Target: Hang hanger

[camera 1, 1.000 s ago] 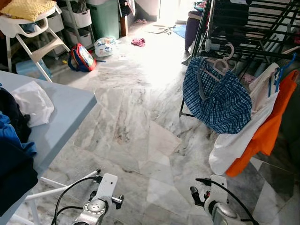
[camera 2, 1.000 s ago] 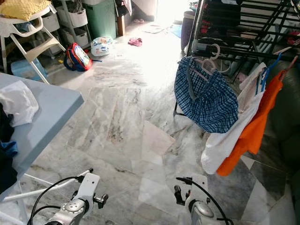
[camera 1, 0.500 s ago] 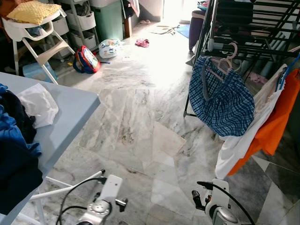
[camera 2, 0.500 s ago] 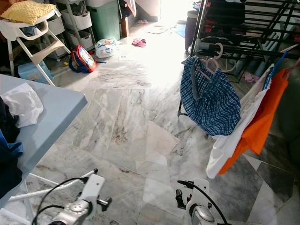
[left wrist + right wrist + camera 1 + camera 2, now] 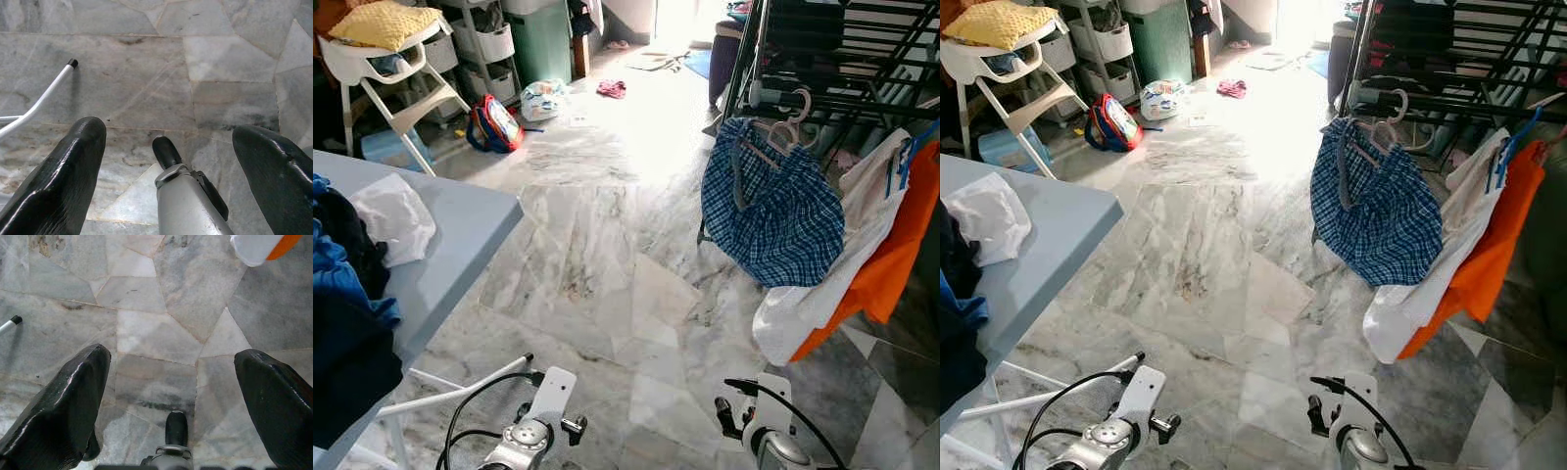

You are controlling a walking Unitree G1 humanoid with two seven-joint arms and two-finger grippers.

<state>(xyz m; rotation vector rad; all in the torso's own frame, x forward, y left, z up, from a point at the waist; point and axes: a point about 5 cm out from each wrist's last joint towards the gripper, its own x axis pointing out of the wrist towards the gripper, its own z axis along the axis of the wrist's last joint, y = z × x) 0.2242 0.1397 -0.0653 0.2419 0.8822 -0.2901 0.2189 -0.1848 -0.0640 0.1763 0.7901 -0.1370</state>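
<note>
Both arms hang idle, left gripper [image 5: 166,161] and right gripper [image 5: 171,396] wide, empty; view has edged away from the black metal drying rack [image 5: 842,59].

home, laundry area | drying rack [image 5: 822,59] w/ hung clothes | high chair [image 5: 377,59] | kid's backpack [image 5: 492,123] | marble floor [image 5: 597,245]

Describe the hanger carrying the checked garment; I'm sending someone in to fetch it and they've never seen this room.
Find the black drying rack on the right of the marble floor. Along its front hang three garments: orange, white, and blue checked. The pale pink hanger holds the blue checked one, nearest the rack's left end; the white one's hanger is blue.
</note>
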